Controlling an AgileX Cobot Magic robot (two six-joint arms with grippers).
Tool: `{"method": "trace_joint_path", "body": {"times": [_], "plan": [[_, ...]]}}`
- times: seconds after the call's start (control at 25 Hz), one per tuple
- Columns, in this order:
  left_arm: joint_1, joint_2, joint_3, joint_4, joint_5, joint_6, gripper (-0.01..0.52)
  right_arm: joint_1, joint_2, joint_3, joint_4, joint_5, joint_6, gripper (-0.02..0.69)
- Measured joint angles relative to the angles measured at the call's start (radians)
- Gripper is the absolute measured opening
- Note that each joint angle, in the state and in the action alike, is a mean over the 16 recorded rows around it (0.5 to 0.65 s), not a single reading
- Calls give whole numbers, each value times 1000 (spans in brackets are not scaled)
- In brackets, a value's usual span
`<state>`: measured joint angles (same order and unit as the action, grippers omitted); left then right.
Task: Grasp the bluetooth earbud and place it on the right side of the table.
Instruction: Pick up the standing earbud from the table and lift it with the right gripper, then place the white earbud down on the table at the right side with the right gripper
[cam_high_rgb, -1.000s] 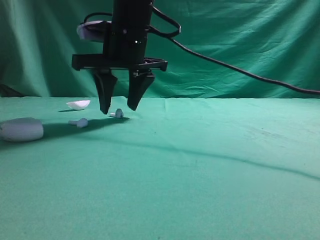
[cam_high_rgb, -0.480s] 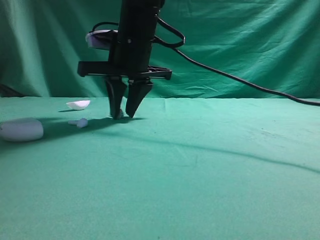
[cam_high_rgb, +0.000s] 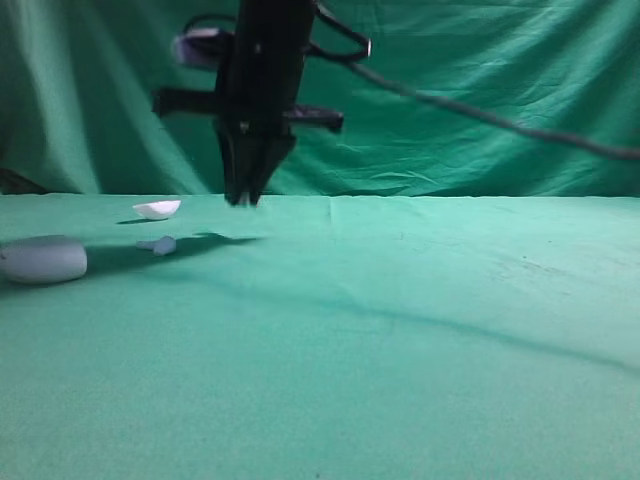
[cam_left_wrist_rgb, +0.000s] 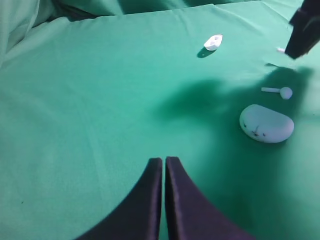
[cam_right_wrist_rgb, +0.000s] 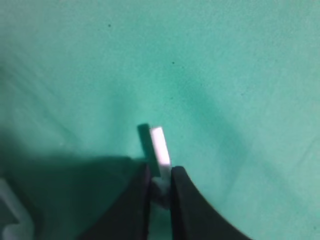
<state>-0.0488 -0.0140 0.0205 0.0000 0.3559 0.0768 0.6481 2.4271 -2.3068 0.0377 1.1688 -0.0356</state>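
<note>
My right gripper is shut on the bluetooth earbud and holds it above the green table at the back left. In the right wrist view the white stem sticks out past the fingertips. In the left wrist view the right gripper shows at the top right with a bit of white earbud at its tip. My left gripper is shut and empty over bare cloth; it does not show in the high view.
The twin white earbud lies on the cloth left of the right gripper. The white pebble-shaped case lies at the far left. A white lid-like piece lies behind them. A black cable hangs across the backdrop.
The right gripper came down around the earbud, shut on it and has lifted it off the cloth. The twin earbud, case and lid piece have not moved.
</note>
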Motion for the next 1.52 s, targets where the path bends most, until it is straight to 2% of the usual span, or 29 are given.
{"method": "trace_joint_path", "body": {"times": [0.48,0.64,0.8,1.0,1.24,1.52], "plan": [[0,0,0,0,0,0,0,-45,-305,28,-125,74,23,94],[0,0,0,0,0,0,0,-88,-448,150,-181,84,44,94],[0,0,0,0,0,0,0,-154,-600,361,-219,61,73,94],[0,0,0,0,0,0,0,-266,-774,720,-220,-34,112,94],[0,0,0,0,0,0,0,-382,-873,1129,-200,-235,150,94],[0,0,0,0,0,0,0,-446,-825,1377,-176,-485,173,94]]}}
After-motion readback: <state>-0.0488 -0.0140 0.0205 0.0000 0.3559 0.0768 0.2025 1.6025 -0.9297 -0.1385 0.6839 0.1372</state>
